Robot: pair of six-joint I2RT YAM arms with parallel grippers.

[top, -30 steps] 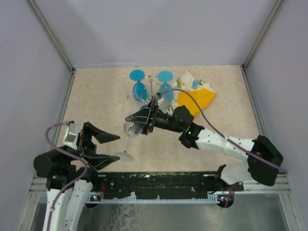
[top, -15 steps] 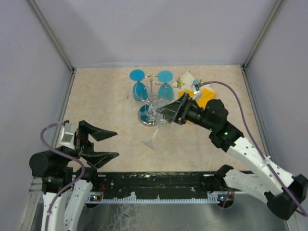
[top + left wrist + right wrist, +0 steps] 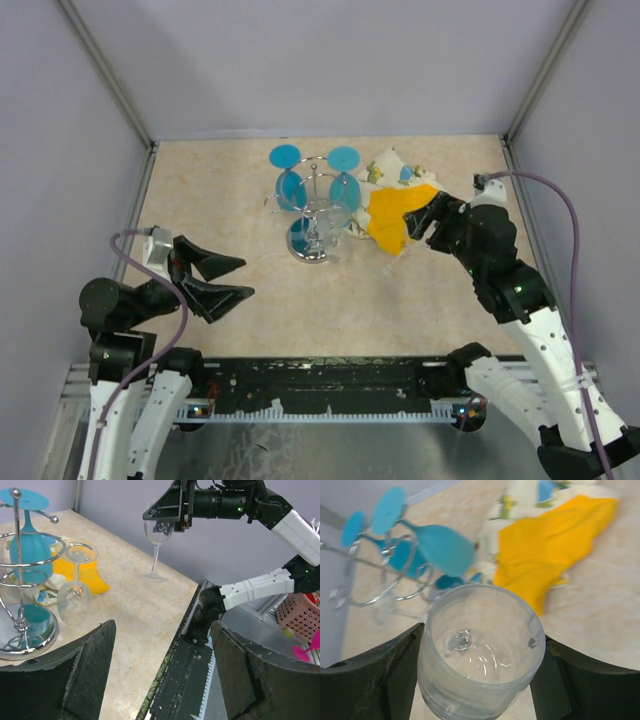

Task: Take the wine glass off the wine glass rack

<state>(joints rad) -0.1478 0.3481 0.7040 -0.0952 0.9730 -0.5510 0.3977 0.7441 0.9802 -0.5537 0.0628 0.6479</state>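
Note:
The chrome wine glass rack (image 3: 314, 218) stands mid-table with two blue glasses (image 3: 290, 185) hanging on it. A clear glass (image 3: 74, 596) hangs from it too. My right gripper (image 3: 481, 672) is shut on a clear wine glass (image 3: 480, 645); its bowl fills the gap between the fingers. From above, the right gripper (image 3: 428, 214) hovers over the yellow cloth, right of the rack; the glass is hard to make out there. In the left wrist view the right gripper (image 3: 170, 507) holds the glass (image 3: 158, 530) upright. My left gripper (image 3: 245, 277) is open and empty at the front left.
A yellow cloth (image 3: 398, 212) and a patterned white cloth (image 3: 390, 165) lie right of the rack. Grey walls close in the table on three sides. A black rail (image 3: 320, 375) runs along the near edge. A pink basket (image 3: 300, 615) sits beyond the table.
My right gripper has carried the clear wine glass from front-left of the rack across to the right, over the yellow cloth. My left gripper shifted slightly and stays open.

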